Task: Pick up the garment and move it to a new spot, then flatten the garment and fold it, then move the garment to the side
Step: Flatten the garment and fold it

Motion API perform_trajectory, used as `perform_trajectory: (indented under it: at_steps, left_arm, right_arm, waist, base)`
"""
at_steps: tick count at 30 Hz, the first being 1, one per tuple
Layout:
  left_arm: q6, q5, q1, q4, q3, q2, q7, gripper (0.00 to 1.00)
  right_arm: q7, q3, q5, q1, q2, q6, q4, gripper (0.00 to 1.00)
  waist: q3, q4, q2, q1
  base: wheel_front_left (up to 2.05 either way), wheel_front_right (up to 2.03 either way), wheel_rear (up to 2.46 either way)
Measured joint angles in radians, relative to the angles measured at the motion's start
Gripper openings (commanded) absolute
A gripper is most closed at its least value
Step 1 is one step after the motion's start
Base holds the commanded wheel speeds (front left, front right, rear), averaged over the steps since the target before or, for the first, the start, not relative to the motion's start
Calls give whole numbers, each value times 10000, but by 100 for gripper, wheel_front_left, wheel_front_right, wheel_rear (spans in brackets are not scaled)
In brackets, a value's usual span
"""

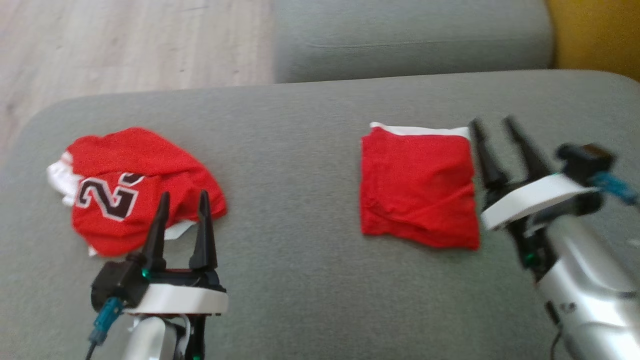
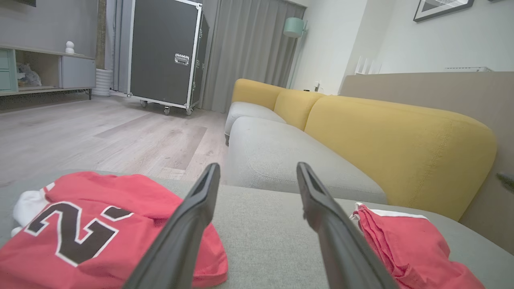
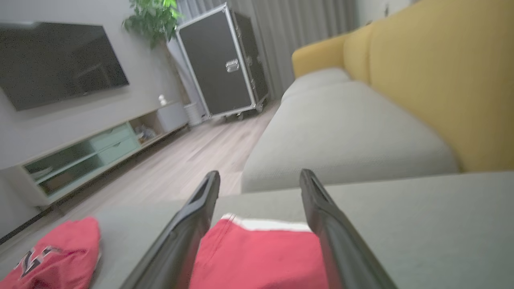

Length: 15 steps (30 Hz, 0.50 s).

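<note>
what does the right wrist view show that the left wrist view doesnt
Right wrist view, not the left: a green plant and a television's dark screen. Left wrist view, not the right: a framed picture and a pale green lamp. Both: the black wheeled case, the grey and yellow sofa, the crumpled numbered shirt and the folded red garment.

Soft, even indoor light lies on the grey sofa — shadows are faint. The head view is slightly soft; the right tool smears with motion, and glare whitens its silver forearm. The right wrist view is blurred throughout — the left wrist view is sharp, curving at its edges.
</note>
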Motion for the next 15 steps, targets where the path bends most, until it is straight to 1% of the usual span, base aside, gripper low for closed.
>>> perform_trajectory:
  at_steps: [2,4,7,9,11,15]
  left_arm:
    - [0,0,-1,-125,100,2,0,100]
    - [13,-8,-1,-238,128,0,0,100]
    - [15,-171,1,-274,209,-6,0,100]
    - [35,-174,6,-272,295,-2,0,100]
    - [56,-192,7,-270,316,-2,0,100]
    - [86,-192,23,-261,309,-4,0,100]
  right_arm:
    - [-27,-920,-771,192,-19,0,-579,100]
    - [-29,-1837,-1707,592,100,0,-1093,100]
    - [-29,-2968,-2849,1495,725,0,-1716,100]
    - [-27,-3367,-3476,2144,1267,0,-2021,100]
    - [-27,-3607,-3827,2692,1684,0,-2236,100]
    - [-27,-3862,-4031,3128,1896,0,-2360,100]
  waist:
    - [2,-250,0,0]
    - [12,-486,0,0]
    - [61,-817,0,0]
    - [112,-1009,0,0]
    - [168,-1133,0,0]
    - [242,-1182,0,0]
  base:
    - [0,0,0]
    - [0,0,0]
    - [0,0,0]
    - [0,0,0]
    - [0,0,0]
    - [0,0,0]
